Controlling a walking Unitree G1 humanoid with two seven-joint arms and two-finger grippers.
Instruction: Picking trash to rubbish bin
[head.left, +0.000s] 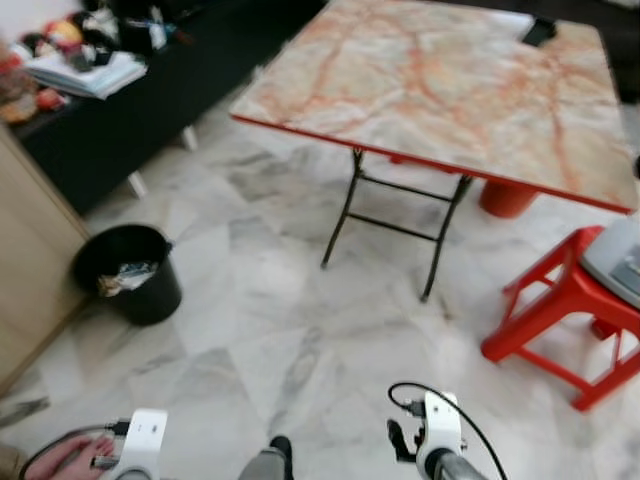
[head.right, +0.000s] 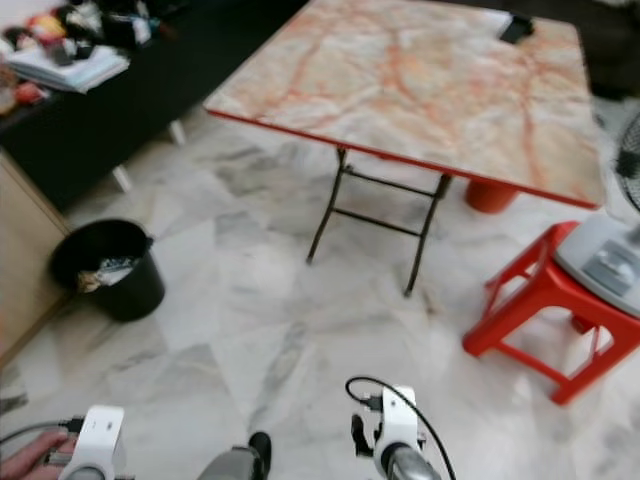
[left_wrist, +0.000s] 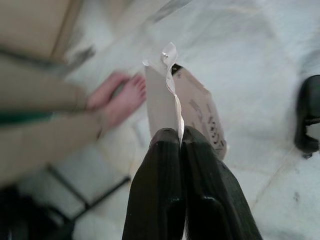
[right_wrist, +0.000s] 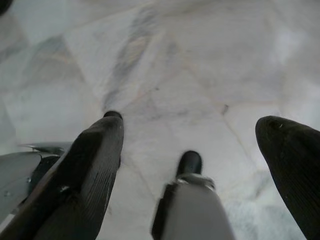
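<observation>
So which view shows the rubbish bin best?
The left eye view: the black rubbish bin stands whole on the marble floor with trash inside. The right eye view shows the same, blurrier. Neither wrist view helps with it.

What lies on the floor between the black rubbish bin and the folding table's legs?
Bare marble floor separates the rubbish bin from the table legs, seen in both eye views.
</observation>
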